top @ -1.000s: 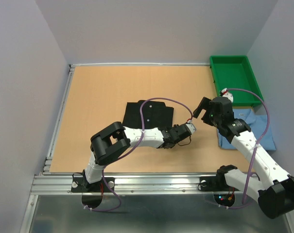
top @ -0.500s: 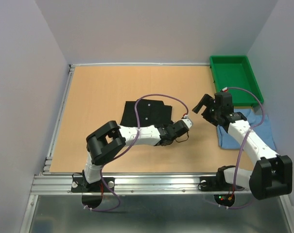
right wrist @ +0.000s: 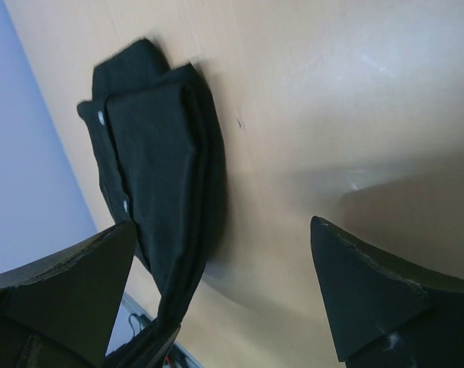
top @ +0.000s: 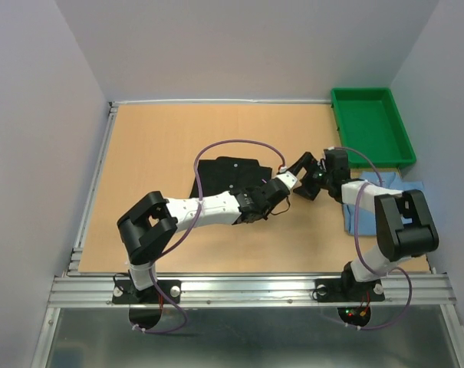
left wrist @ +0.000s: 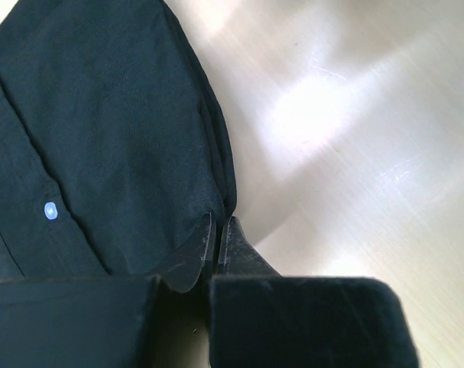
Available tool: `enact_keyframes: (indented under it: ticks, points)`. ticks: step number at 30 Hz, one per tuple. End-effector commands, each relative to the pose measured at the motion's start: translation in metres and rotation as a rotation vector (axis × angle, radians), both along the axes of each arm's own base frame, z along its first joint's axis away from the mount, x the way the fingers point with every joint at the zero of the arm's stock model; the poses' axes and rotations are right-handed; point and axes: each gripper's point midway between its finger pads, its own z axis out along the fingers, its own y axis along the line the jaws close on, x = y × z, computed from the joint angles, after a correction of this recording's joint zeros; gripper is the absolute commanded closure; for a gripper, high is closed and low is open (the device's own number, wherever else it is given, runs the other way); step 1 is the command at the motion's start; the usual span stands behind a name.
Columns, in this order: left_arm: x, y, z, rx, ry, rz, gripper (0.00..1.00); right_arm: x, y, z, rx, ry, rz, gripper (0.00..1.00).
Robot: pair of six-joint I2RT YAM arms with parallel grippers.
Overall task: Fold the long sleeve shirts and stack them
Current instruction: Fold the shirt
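The black cloth button-front shirt [top: 220, 180] lies folded into a compact rectangle at the centre of the light wooden table [top: 155, 146]. The left gripper [top: 281, 182] sits at the shirt's right edge. In the left wrist view, the left gripper [left wrist: 218, 230] has its 2 dark fingers pressed together, with only a hairline gap. Their tips sit on the lower right corner of the black shirt [left wrist: 101, 138], and the hem appears to be pinched between them. 2 small white buttons [left wrist: 51, 209] show on the cloth in the left part of that frame.

The right gripper [top: 308, 175] is just right of the left one, right of centre in the top view. In the right wrist view, the right gripper [right wrist: 222, 224] is spread wide, with only bare table and the shirt's near edge between its fingers. The folded black shirt [right wrist: 159, 161] fills the left half of that frame. One layered edge trails down toward the lower left corner.

The light blue cloth shirt [top: 414, 188] lies at the right edge of the table, partly hidden by the right arm. The green plastic tray [top: 370, 123] sits in the upper right corner, beyond the blue shirt.
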Motion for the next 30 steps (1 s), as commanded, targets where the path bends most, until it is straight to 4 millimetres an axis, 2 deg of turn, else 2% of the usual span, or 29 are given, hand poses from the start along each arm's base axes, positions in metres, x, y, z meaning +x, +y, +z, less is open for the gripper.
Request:
enact_keyframes:
  ticks: [1, 6, 7, 8, 9, 11, 12, 14, 16, 19, 20, 21, 22, 23, 25, 26, 27, 28, 29, 30]
  points:
    - [0.003, -0.006, 0.03, -0.102, -0.012, 0.028, 1.0, -0.002, 0.039, 0.0, 0.128, -0.064, 0.105, 0.01]
    - [0.003, -0.008, 0.032, -0.117, -0.004, 0.036, 1.0, -0.012, 0.068, -0.021, 0.177, -0.001, 0.137, 0.01]
    - [0.003, -0.008, 0.032, -0.118, -0.003, 0.037, 1.0, -0.017, 0.079, -0.025, 0.179, 0.013, 0.164, 0.01]
    - [0.003, -0.009, 0.032, -0.119, -0.002, 0.04, 1.0, -0.016, 0.085, -0.024, 0.186, 0.004, 0.173, 0.01]
    - [0.004, -0.01, 0.035, -0.128, 0.0, 0.042, 1.0, -0.021, 0.093, -0.032, 0.19, 0.032, 0.183, 0.01]
    - [0.004, -0.011, 0.036, -0.136, 0.002, 0.046, 1.0, -0.017, 0.103, -0.033, 0.201, 0.028, 0.199, 0.03]
    - [0.004, -0.012, 0.037, -0.142, 0.004, 0.048, 1.0, -0.021, 0.111, -0.042, 0.203, 0.056, 0.21, 0.03]
    - [0.003, -0.013, 0.037, -0.144, 0.012, 0.05, 1.0, -0.016, 0.118, -0.042, 0.209, 0.041, 0.215, 0.09]
    - [0.002, -0.012, 0.035, -0.15, 0.02, 0.064, 1.0, -0.013, 0.121, -0.051, 0.2, 0.052, 0.21, 0.13]
    - [0.002, -0.007, 0.031, -0.141, 0.024, 0.093, 1.0, -0.002, 0.125, -0.052, 0.2, 0.033, 0.208, 0.26]
    - [0.0, -0.004, 0.029, -0.136, 0.031, 0.105, 1.0, -0.001, 0.126, -0.057, 0.195, 0.037, 0.209, 0.35]
    - [0.0, -0.002, 0.027, -0.133, 0.032, 0.112, 0.99, 0.001, 0.126, -0.058, 0.19, 0.03, 0.214, 0.4]
    - [0.002, 0.003, 0.028, -0.132, 0.022, 0.136, 0.93, 0.005, 0.128, -0.058, 0.187, 0.017, 0.217, 0.45]
    - [0.002, 0.007, 0.028, -0.134, 0.022, 0.158, 0.89, 0.006, 0.128, -0.062, 0.181, 0.022, 0.22, 0.56]
    - [0.007, 0.017, 0.028, -0.127, 0.006, 0.205, 0.8, 0.007, 0.128, -0.065, 0.166, 0.008, 0.234, 0.67]
    - [0.011, 0.024, 0.032, -0.13, -0.001, 0.226, 0.67, 0.008, 0.128, -0.066, 0.161, 0.002, 0.239, 0.81]
    - [0.014, 0.033, 0.035, -0.127, -0.016, 0.257, 0.49, 0.006, 0.127, -0.068, 0.152, 0.0, 0.244, 0.92]
    - [0.017, 0.038, 0.035, -0.119, -0.023, 0.276, 0.49, 0.007, 0.127, -0.069, 0.149, -0.003, 0.245, 0.97]
    - [0.023, 0.05, 0.041, -0.121, -0.033, 0.308, 0.35, 0.004, 0.126, -0.069, 0.145, -0.004, 0.249, 1.0]
    - [0.026, 0.057, 0.043, -0.118, -0.038, 0.328, 0.3, 0.004, 0.125, -0.071, 0.135, -0.013, 0.259, 1.0]
